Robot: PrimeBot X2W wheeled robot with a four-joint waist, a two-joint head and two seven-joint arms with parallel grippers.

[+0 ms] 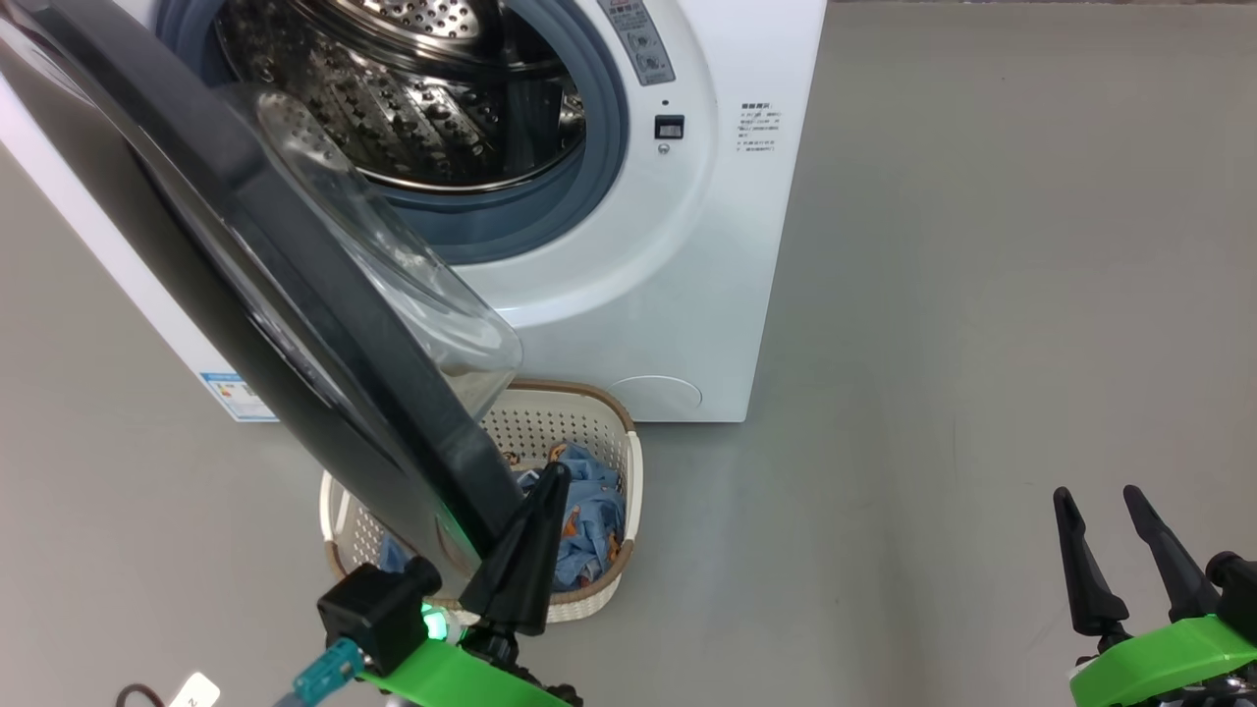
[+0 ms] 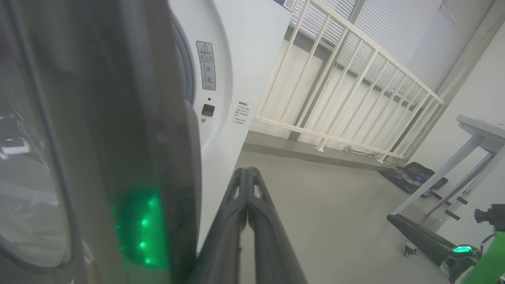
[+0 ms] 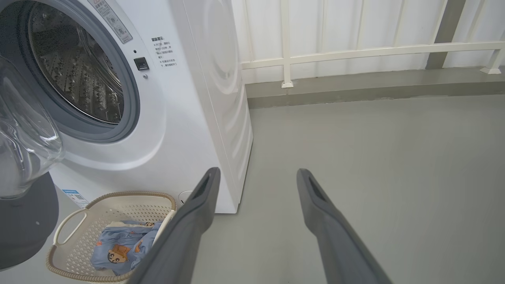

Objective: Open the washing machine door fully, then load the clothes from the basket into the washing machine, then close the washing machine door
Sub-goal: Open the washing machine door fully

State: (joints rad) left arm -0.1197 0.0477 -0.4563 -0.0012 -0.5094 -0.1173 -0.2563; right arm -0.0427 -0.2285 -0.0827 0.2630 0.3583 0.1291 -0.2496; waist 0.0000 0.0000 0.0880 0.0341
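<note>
L gripper [image 1: 550, 483] clenched, nothing held, by glossy black rim of round door [image 1: 295, 280]. R gripper [image 1: 1097, 497] released, 3 o'clock of perforated basket [image 1: 634, 471]; crumpled blue bear-print clothes [image 1: 589, 511] inside.

A smooth grey concrete floor [image 1: 982, 295] spreads out wide, matt and lightly scuffed. At its far edge a low grey raised kerb [image 3: 355, 88] runs along the wall. On this kerb stands a cream-white metal railing [image 3: 355, 53] with thin upright bars and a flat top rail. Behind the railing are white ribbed wall panels [image 2: 394, 23]. In the left wrist view a pale grey metal-framed table [image 2: 479, 130] stands on slanted legs at the right, near a plain white wall. A flat dark case-like object [image 2: 418, 173] lies on the floor beside the railing's end; its details are too small to tell. At the head view's bottom left lies a small white paper tag [image 1: 194, 690].
</note>
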